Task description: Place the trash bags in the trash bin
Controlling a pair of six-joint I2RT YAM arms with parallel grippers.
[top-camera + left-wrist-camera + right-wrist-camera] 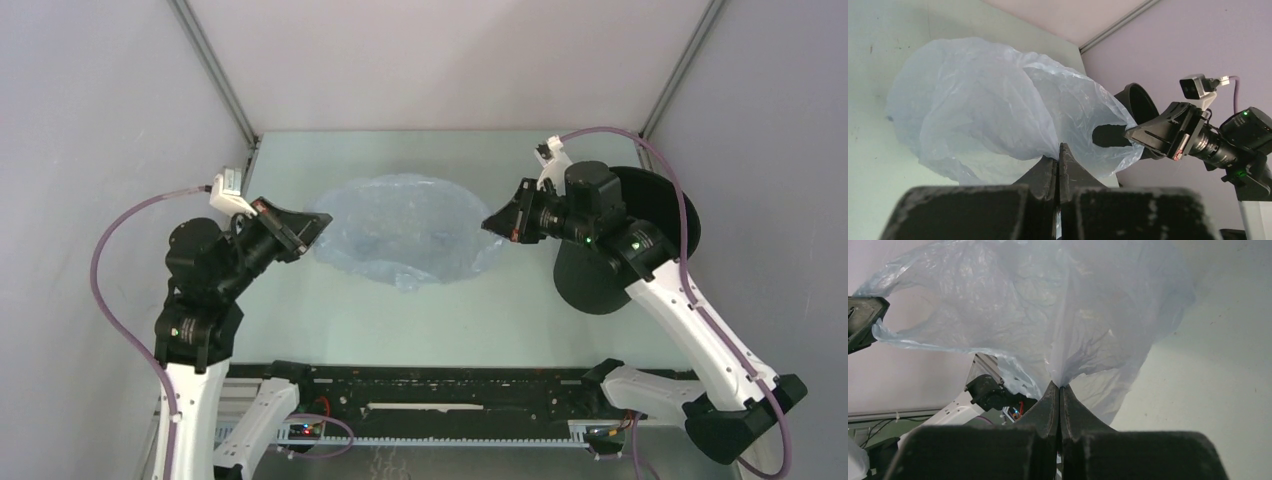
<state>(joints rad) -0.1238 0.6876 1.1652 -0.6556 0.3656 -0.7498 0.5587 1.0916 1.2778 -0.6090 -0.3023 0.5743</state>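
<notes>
Spanning left fingers (1046, 176) to right fingers (1049, 409), the trash bag (405, 230) stretches crosswise.

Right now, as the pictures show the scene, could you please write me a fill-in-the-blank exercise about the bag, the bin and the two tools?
1. The trash bag is held up by ___ tools at once, the left tool and the right tool.
2. The jaws of each tool are ___ on the thin plastic.
3. The colour of the trash bin is ___.
4. Seen from above, the bin is on the ___ side of the table.

Missing words: both; shut; black; right.
</notes>
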